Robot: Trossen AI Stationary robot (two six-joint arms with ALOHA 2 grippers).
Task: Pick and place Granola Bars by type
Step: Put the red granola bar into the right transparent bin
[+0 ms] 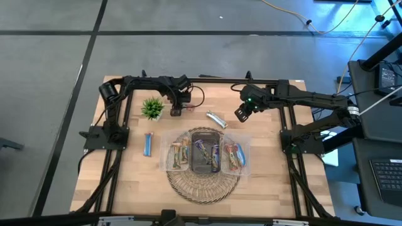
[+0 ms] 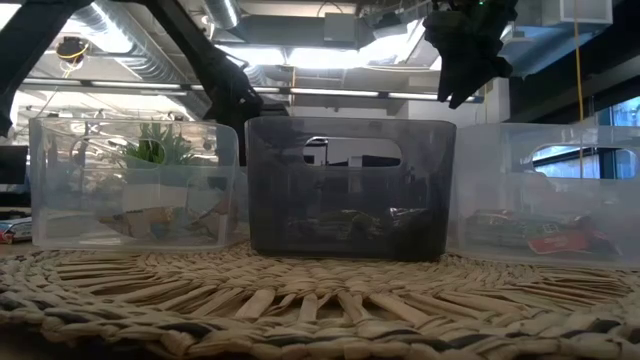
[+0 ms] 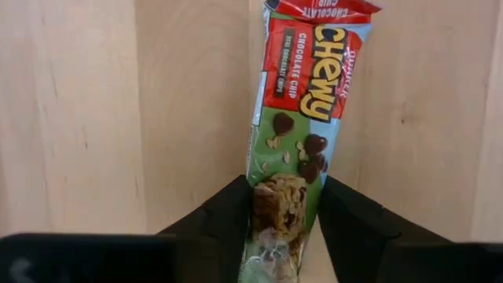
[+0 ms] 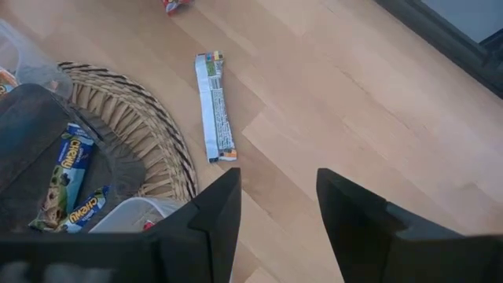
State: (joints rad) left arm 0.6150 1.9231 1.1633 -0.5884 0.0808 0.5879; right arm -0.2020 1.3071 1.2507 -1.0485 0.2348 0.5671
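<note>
- Left gripper (image 3: pixel 287 224), at the counter's (image 1: pixel 125 176) far side beside the plant (image 1: pixel 152 108), clamps a Chewy granola bar (image 3: pixel 302 102) (red-and-green wrapper).
- Right gripper (image 4: pixel 279 204) hovers with fingers apart near the silver bar (image 4: pixel 214 106).

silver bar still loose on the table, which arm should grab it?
Right, probably. The right tool hangs open just beside the silver bar, which lies in plain sight ahead of it. The left tool is busy, shut on a red and green bar.

Two dark, matte-black jointed arms, thin black cables along them, a green light near the right claw (image 1: pixel 242 113).
</note>
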